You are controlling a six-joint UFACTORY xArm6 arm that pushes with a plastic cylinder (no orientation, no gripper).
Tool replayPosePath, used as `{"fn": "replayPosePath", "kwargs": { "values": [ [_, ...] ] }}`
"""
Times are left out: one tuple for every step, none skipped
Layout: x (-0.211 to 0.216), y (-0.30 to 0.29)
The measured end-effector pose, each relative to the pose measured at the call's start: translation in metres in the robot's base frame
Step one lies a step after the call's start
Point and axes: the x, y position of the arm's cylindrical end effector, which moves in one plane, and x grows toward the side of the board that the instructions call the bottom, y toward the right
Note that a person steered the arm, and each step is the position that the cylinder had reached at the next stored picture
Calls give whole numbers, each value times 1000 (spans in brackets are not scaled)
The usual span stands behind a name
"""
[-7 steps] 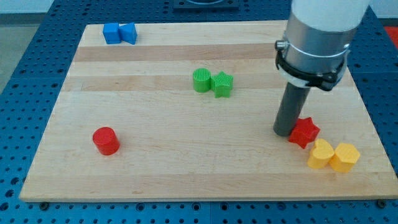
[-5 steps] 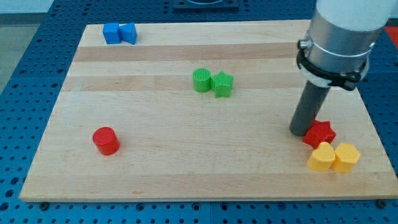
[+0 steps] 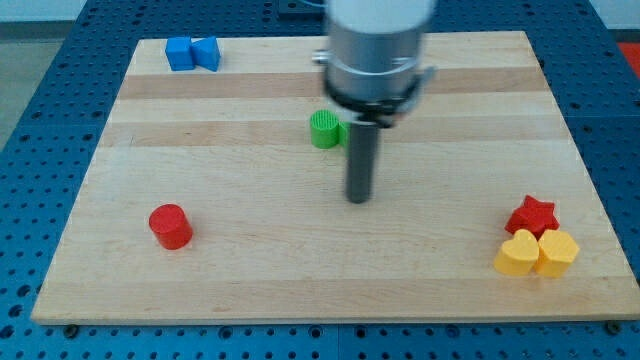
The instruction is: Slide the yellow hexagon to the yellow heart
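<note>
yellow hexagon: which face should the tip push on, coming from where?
Hardly any push is left: the yellow hexagon already touches the yellow heart on its left. If needed, press the hexagon's right face, pushing leftward. My tip is mid-board, far left of both.

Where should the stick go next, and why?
Probably nowhere near the blocks: the yellow hexagon already touches the yellow heart at the view's bottom right, with the red star just above. My tip sits mid-board, below the green blocks, so I'd hold it there.
</note>
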Motion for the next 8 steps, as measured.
{"fn": "replayPosePath", "kwargs": {
  "values": [
    [-3, -80],
    [-8, -150],
    [-9, -211],
    [5, -232],
    [34, -233],
    [49, -233],
    [45, -215],
    [40, -188]
  ]
}}
